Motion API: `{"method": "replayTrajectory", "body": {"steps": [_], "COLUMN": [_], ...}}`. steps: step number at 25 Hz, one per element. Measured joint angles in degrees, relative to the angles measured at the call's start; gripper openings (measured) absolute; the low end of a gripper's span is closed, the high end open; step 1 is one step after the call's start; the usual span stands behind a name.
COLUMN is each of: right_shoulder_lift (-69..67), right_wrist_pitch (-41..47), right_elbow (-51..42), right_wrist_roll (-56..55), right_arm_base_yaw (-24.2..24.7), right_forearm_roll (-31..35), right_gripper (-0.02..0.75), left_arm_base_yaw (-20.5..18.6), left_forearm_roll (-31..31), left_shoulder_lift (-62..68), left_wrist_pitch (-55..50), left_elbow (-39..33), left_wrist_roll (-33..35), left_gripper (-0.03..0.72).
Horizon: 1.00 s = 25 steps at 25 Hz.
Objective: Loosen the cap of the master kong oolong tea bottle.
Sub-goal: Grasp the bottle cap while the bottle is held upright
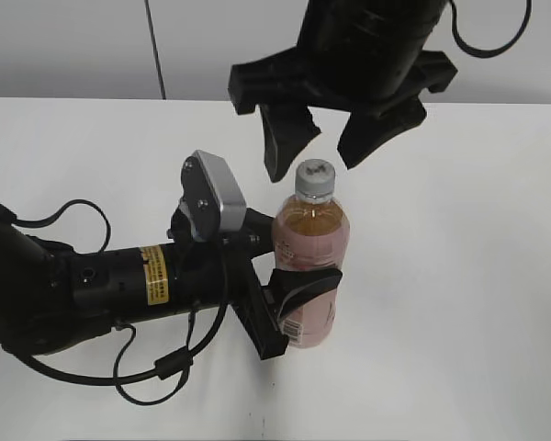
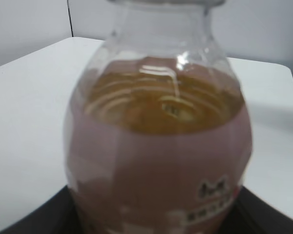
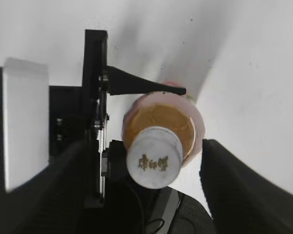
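**Bottle clamped low, cap free above**

Bottle of Master Kong oolong tea (image 1: 310,262) stands upright on the white counter (image 1: 459,276), a little right of the middle in the exterior view. The left end effector (image 1: 289,294) reaches in from the left and grips it around the pink label, one black finger (image 1: 308,283) wrapped across the front. The left wrist view shows amber tea filling the bottle to its shoulder. The white ribbed cap (image 1: 315,179) sits on the neck, nothing touching it. The right end effector (image 1: 329,142) hangs just above it with its jaws spread wide, one finger on either side of the cap; the right wrist view looks straight down onto the cap's printed top.
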<state>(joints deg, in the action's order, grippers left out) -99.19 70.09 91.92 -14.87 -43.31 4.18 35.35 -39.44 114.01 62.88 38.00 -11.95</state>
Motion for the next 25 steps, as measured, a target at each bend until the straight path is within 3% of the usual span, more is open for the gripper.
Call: {"method": "replayTrajectory", "body": {"steps": [4, 12, 25], "right_shoulder_lift": [0.0, 0.0, -1.0], "right_wrist_pitch": [0.0, 0.0, 0.0], "right_elbow": [-0.9, -1.0, -1.0], "right_wrist_roll": [-0.3, -0.5, -0.5], "right_arm_base_yaw": [0.0, 0.0, 0.0], "right_forearm_roll": [-0.1, -0.7, -0.4], "right_gripper": [0.524, 0.414, 0.406], "left_arm_base_yaw": [0.0, 0.0, 0.0], "left_forearm_roll": [0.0, 0.0, 0.0], "left_shoulder_lift": [0.0, 0.0, 0.0], "left_wrist_pitch": [0.0, 0.0, 0.0], "left_elbow": [0.0, 0.0, 0.0], "left_wrist_roll": [0.0, 0.0, 0.0], "left_gripper": [0.391, 0.391, 0.391]}}
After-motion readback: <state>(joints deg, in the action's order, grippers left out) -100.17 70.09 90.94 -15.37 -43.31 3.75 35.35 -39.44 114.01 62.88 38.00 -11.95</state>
